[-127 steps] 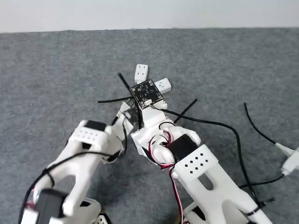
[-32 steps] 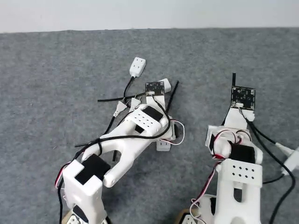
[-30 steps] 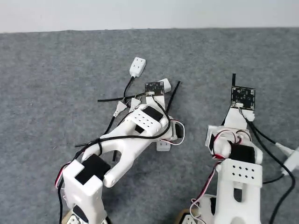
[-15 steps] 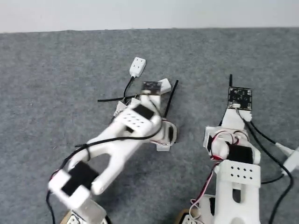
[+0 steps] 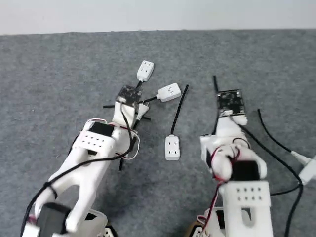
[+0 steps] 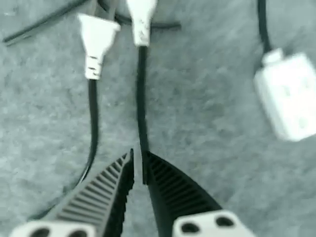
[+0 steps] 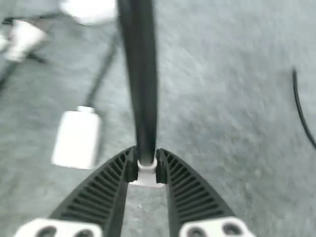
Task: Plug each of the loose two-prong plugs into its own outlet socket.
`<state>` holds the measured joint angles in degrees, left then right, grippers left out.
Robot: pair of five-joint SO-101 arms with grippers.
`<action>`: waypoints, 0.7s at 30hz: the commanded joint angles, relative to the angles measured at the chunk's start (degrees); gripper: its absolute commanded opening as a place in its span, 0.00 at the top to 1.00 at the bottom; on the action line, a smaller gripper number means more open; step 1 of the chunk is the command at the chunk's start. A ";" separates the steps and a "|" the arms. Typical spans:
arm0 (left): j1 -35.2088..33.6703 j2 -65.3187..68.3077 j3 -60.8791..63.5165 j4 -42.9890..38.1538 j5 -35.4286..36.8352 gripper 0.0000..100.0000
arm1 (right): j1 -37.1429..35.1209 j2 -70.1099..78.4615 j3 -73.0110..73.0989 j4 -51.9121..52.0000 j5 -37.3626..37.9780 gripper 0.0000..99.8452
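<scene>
Over the last half second the left arm has pulled back from the middle of the table (image 5: 59, 74) to its own side, leaving the nearest socket (image 5: 172, 147) in the open. The right arm has swung inward toward that socket, carrying its cord along.

Nearest, the right end effector (image 7: 146, 154) is clamped on the white plug (image 7: 146, 174) at the moulded end where its stiff cord (image 7: 140, 74) leaves, and the cord runs out ahead of the fingers. Gripping the hard body rather than the wire is probably meant to keep the plug from swivelling during insertion. Its prongs are hidden, so I cannot tell which way they face. The nearest socket lies flat, near the plug but apart from it, and is likely the target.

Farther out, the left end effector (image 6: 139, 158) is pinched together on a black cord (image 6: 141, 98), well behind the second plug (image 6: 140, 22) it belongs to. That hold looks suited to dragging or straightening the lead, not to aiming prongs. A loose plug (image 6: 97, 42) lies just beside it, prongs bare.

Farthest are the middle socket (image 5: 169, 92) and the far socket (image 5: 145, 70), both flat on the table with nothing plugged in. By this look, one pairing is done already, at the right edge of the table.
</scene>
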<state>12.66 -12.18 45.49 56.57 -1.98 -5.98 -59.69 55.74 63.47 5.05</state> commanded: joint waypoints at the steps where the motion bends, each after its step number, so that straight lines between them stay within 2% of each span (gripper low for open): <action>1: 0.44 6.59 -3.82 3.08 -6.68 0.98 | -7.25 -8.84 -4.57 4.00 3.52 0.99; 5: 3.78 12.22 -7.25 5.36 -16.26 0.98 | -16.48 -15.60 -4.13 7.16 6.07 0.99; 7: 5.54 11.52 -7.16 5.54 -18.55 0.98 | -19.82 -15.87 -2.37 6.64 6.07 0.99; 11: 8.26 7.30 -4.44 4.40 -20.57 0.98 | -21.93 -12.00 1.85 2.51 5.45 0.99; 13: 9.14 4.48 -1.63 2.55 -20.40 0.98 | -21.67 -9.71 2.29 0.31 2.55 0.99; 16: 6.95 1.23 0.13 0.70 -15.21 0.98 | -17.45 -6.81 3.78 -5.85 -2.90 0.99; 18: 2.81 -0.53 -0.13 0.09 -8.62 0.98 | -14.64 -5.14 6.33 -11.12 -7.82 0.99; 21: -2.20 -1.85 0.22 -5.80 2.37 0.98 | -14.46 -1.89 8.26 -15.16 -11.52 0.99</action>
<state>14.68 -11.03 45.85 55.96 -9.71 -21.27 -64.09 64.00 52.66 -3.03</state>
